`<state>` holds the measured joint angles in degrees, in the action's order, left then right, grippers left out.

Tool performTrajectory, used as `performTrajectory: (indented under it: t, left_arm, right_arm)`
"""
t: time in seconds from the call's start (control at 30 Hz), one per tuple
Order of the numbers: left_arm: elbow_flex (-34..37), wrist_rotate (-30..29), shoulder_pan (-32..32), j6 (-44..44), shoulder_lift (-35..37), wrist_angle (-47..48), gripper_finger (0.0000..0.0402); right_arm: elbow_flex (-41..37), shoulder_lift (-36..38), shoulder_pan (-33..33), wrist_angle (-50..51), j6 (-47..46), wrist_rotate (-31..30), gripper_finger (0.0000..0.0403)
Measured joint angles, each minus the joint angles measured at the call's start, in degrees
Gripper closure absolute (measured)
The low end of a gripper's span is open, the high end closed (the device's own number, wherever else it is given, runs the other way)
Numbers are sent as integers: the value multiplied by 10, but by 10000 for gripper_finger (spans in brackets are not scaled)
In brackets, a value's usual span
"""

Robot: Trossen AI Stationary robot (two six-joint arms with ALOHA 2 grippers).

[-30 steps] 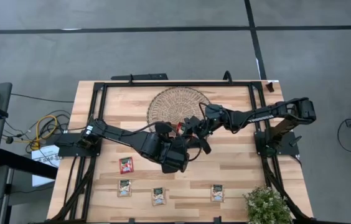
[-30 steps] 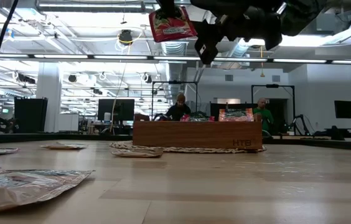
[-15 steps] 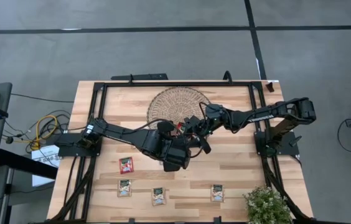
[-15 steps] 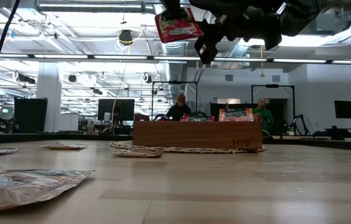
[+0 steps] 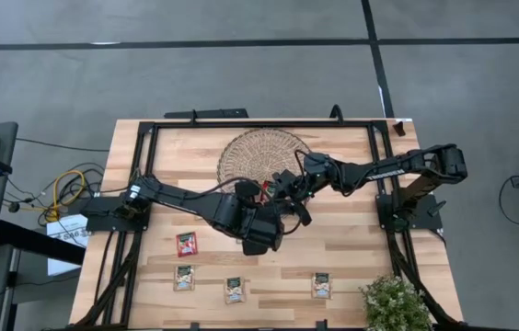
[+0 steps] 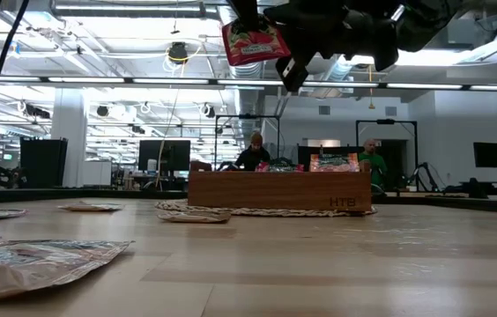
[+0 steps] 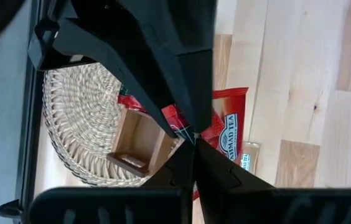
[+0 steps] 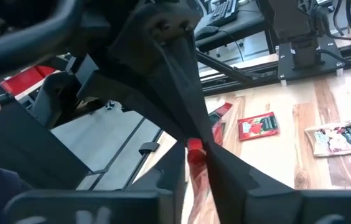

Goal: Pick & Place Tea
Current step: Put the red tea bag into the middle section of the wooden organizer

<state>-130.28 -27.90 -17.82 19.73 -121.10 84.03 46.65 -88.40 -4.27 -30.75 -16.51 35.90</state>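
Left gripper [image 5: 264, 195] was pinched shut on a red tea sachet [image 6: 254, 42], held in the air above the desk's [image 5: 351, 248] middle, just short of the wooden tray [image 6: 279, 190] on the woven mat [image 5: 241, 152] toward the far edge. Right gripper [image 5: 276, 191] met the same sachet from the opposite side, its fingers [image 8: 216, 158] narrowed onto the packet's edge. Both claws were equally near; the sachet hung between them for a handover.

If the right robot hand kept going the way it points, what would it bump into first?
Probably the red tea sachet pinched in the left gripper. The right gripper points toward it, fingers apparently closing around it, high above the table. Depth is hard to judge.
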Motion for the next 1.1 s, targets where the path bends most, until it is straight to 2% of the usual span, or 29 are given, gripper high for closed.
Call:
performTrajectory:
  t: [0.17,0.73,0.9,1.1]
  left_arm:
    - [0,0,0,0,0,0,401]
    - [0,1,0,21,0,-1,398]
    - [0,1,0,27,0,-1,372]
    - [0,1,0,33,1,-5,315]
  right_arm:
    - [0,0,0,3,1,0,395]
    - [0,0,0,4,-1,-3,402]
    - [0,0,0,5,-2,-13,403]
    - [0,0,0,5,-5,-14,403]
